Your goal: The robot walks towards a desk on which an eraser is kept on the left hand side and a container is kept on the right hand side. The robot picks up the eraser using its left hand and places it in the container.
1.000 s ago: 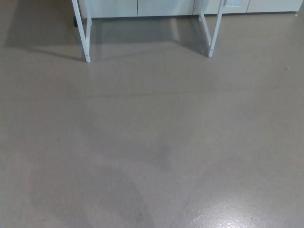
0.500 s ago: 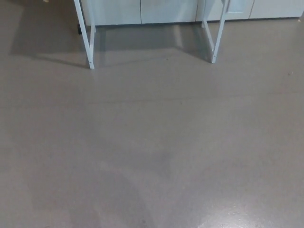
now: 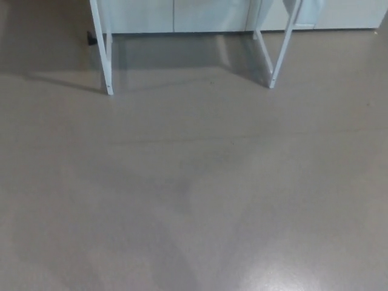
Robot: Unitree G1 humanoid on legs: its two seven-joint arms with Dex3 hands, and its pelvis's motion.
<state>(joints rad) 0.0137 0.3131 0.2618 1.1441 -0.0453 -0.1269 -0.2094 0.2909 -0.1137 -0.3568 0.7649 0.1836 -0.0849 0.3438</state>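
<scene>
I am steering squarely between the bench legs across bare floor; neither hand is showing, state unknowable.

The view has shifted; desk legs sit lower.

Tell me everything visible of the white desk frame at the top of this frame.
Only the lower part of the white desk frame shows: slim white legs, metal by the look, cut off by the picture's top edge. The left pair and the right pair each slant down to a foot on the grey floor. The desk top, with anything on it, is out of view. Behind the legs stand pale cabinet fronts. Faint shadows lie beside the legs. Something pale hangs at the right legs.
</scene>
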